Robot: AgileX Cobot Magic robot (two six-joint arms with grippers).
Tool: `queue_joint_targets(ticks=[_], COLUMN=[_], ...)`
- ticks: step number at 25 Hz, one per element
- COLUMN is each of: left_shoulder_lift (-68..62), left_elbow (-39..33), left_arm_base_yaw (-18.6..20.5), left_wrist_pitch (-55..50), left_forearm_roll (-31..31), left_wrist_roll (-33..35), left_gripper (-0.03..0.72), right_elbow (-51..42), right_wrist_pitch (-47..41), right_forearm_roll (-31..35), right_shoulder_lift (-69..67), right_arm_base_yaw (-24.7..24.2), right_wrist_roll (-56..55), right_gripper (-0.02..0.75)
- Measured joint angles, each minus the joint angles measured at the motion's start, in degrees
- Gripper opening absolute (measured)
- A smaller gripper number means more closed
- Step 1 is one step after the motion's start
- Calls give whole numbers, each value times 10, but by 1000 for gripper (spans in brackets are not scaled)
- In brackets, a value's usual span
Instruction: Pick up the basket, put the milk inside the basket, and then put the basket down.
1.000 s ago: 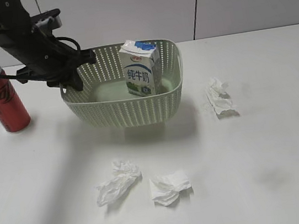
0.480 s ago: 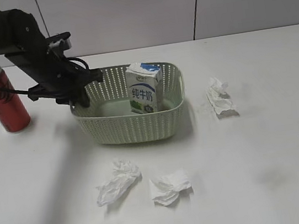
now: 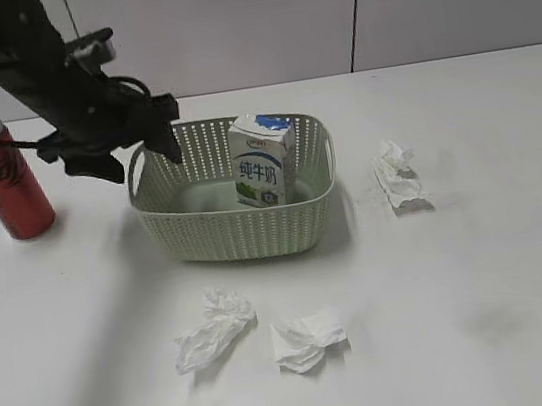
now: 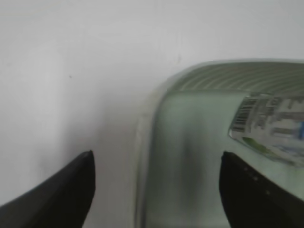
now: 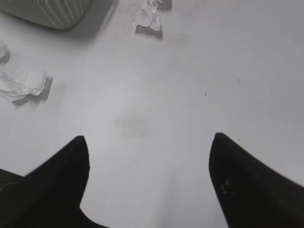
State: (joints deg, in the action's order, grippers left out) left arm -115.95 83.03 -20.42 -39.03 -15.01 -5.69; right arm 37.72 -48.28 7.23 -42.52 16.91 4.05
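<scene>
Centrally, the basket (image 3: 236,203), a pale sage-green plastic tub with rounded corners and perforated lattice walls, rests on the matte white counter (image 3: 482,264). Upright inside it, toward the right, stands the milk (image 3: 263,160), a small rectangular white carton with a blue top and blue characters. My left gripper (image 3: 128,152) hangs over the basket's far-left corner, its black fingers (image 4: 66,194) spread apart; in the left wrist view the smooth rim passes between them, one finger over the bare counter to the left, the other over the basket floor, touching neither. The milk lies beyond the right-hand finger, well clear of it. My right gripper (image 5: 149,185) hovers over bare counter with its dark, pointed fingers (image 5: 57,175) also parted and holding nothing, the basket far off at the upper left of its view. A glossy red cylindrical can (image 3: 3,180) stands left of the basket; crumpled white tissues (image 3: 259,334) lie nearer, another tissue (image 3: 399,177) to the right.
</scene>
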Motion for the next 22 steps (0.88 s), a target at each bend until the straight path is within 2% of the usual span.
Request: queue_joint_targets(ticks=[7, 10, 14, 17, 19, 22], left_shoulder_lift=[144, 216, 315, 385, 437, 517], left_elbow=[2, 3, 3, 0, -18, -82], left_arm_base_yaw=[-10, -27, -58, -88, -106, -115], left_wrist_pitch=[-142, -212, -283, -301, -301, -304], left_forearm_roll=[13, 34, 67, 85, 87, 89], left_wrist_roll=[11, 15, 15, 13, 6, 0], left_gripper=[627, 626, 619, 611, 606, 599], right_elbow=[0, 0, 0, -8, -20, -46], right_wrist_pitch=[2, -2, -51, -89, -106, -132], right_forearm_roll=[0, 0, -2, -3, -4, -5], right_shoulder_lift=[0, 0, 1, 18, 46, 108], right_arm_base_yaw=[0, 0, 0, 0, 0, 0], right_wrist_roll=[0, 0, 0, 0, 0, 0], right_gripper=[593, 593, 593, 594, 594, 606])
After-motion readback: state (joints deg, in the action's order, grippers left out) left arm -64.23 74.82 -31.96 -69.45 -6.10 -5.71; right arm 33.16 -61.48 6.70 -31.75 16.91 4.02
